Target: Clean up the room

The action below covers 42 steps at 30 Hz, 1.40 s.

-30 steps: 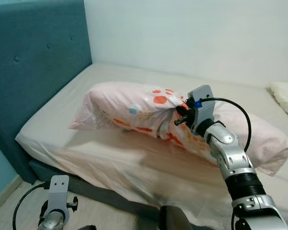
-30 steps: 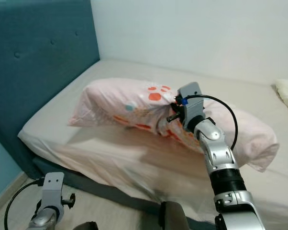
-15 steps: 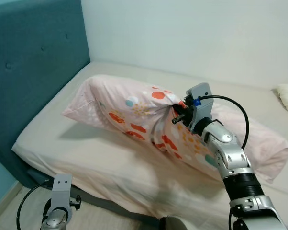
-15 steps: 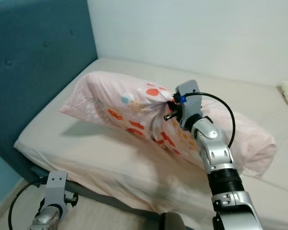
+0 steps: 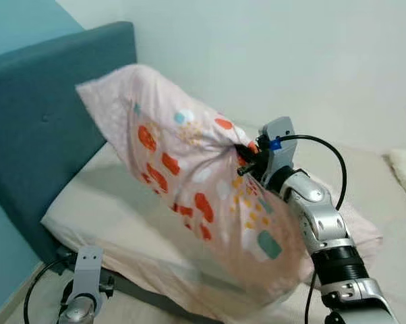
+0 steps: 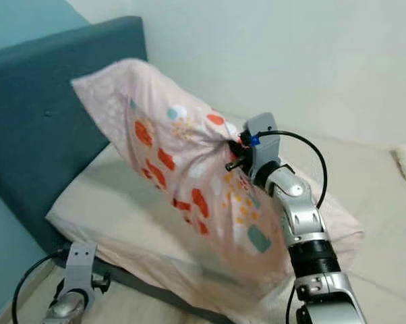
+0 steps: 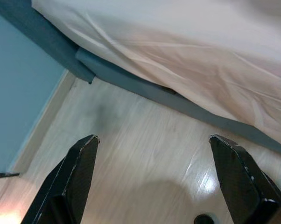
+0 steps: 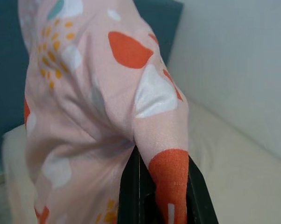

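The right gripper (image 8: 161,196) has its jaws closed tight on a bunched fold of the pillow (image 5: 189,182), the pink cloth with its orange patch squeezed between the two black fingers (image 8: 131,191). From that pinch the pillow hangs clear above the bed (image 5: 115,209): one end rises up in front of the headboard (image 5: 48,135), the other sags down past the bed's near edge, in front of the right arm. The pillow looks blurred along its lower end.

Below the pillow the mattress shows a bare, pale sheet, free from the headboard side out to the near edge. A second pillow (image 5: 405,169), cream, lies at the far side of the bed from the headboard, well apart from the held one. The wall behind the bed is plain white.

The left gripper (image 7: 154,186) hangs low beside the bed's near corner, jaws spread wide with nothing between them, over light wood floor (image 7: 145,154). The sheet's hem (image 7: 215,102) drapes over the bed's blue base (image 7: 131,84) just beyond the fingertips, and a skirting board (image 7: 42,121) runs along the blue wall next to the headboard.
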Motion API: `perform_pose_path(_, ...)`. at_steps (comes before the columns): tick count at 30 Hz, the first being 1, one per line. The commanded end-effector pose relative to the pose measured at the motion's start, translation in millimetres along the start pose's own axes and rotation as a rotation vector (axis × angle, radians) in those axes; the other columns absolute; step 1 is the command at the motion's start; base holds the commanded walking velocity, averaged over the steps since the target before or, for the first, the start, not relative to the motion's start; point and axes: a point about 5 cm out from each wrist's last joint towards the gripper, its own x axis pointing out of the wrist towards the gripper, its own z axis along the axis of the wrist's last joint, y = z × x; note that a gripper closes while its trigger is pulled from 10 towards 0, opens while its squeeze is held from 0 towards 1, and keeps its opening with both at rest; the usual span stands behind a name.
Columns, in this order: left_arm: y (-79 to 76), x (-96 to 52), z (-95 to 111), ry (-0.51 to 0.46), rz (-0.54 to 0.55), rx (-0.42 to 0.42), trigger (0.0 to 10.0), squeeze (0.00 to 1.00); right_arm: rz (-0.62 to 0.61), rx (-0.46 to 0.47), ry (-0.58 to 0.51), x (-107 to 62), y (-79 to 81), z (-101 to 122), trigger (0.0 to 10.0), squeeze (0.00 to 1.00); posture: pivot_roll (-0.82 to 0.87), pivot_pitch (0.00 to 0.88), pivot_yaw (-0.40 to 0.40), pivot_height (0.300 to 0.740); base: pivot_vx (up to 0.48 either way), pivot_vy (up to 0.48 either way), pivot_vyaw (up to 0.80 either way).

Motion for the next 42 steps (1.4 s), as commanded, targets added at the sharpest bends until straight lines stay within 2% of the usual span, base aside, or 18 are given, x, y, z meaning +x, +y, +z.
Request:
perform_pose_path(1,-3.8,-2.9,-10.0,0.041,-0.011,0.025,10.0,0.0,-0.008,-0.014,-0.054,-1.2,-1.8,11.9,0.0,0.0,0.0,0.0,-0.073,0.731,0.0,0.0,0.0)
perform_pose_path(9,-4.2,-8.3,-26.6,0.108,-0.016,0.054,10.0,0.0,0.023,-0.047,0.03,-3.0,7.3,-5.9,0.0,0.0,0.0,0.0,-0.072,0.74,0.0,0.0,0.0)
perform_pose_path(17,-4.0,-15.9,-46.0,0.178,-0.025,0.082,10.0,0.0,0.11,-0.184,0.234,-14.9,20.1,-42.1,0.0,0.0,-0.01,0.0,-0.07,0.74,0.0,0.0,0.0)
perform_pose_path(21,-3.5,-16.8,-48.5,0.192,-0.021,0.075,10.0,0.0,0.144,-0.182,0.245,-18.3,27.6,-48.0,0.0,0.0,-0.01,0.0,-0.072,0.74,0.0,0.0,0.0)
perform_pose_path(22,-3.2,-16.9,-48.9,0.194,-0.02,0.071,10.0,0.0,0.155,-0.176,0.257,-20.4,30.4,-51.9,1.4,0.0,-0.01,0.0,-0.072,0.74,0.0,0.0,0.0)
perform_pose_path(23,-3.1,-17.1,-49.4,0.197,-0.02,0.069,10.0,0.0,0.176,-0.18,0.269,-22.3,34.2,-55.2,10.0,0.0,-0.01,0.0,-0.072,0.74,0.0,0.0,0.0)
perform_pose_path(28,-3.7,-18.2,-52.0,0.209,-0.033,0.064,10.0,0.0,0.236,-0.152,0.24,-26.5,50.8,-54.6,10.0,0.0,-0.01,0.0,-0.071,0.74,0.0,0.0,0.46)
perform_pose_path(42,-4.2,-20.0,-56.5,0.233,-0.054,0.07,10.0,0.0,0.394,-0.146,0.202,-32.1,65.2,-40.6,10.0,0.0,-0.02,0.0,-0.066,0.74,0.0,0.0,0.77)
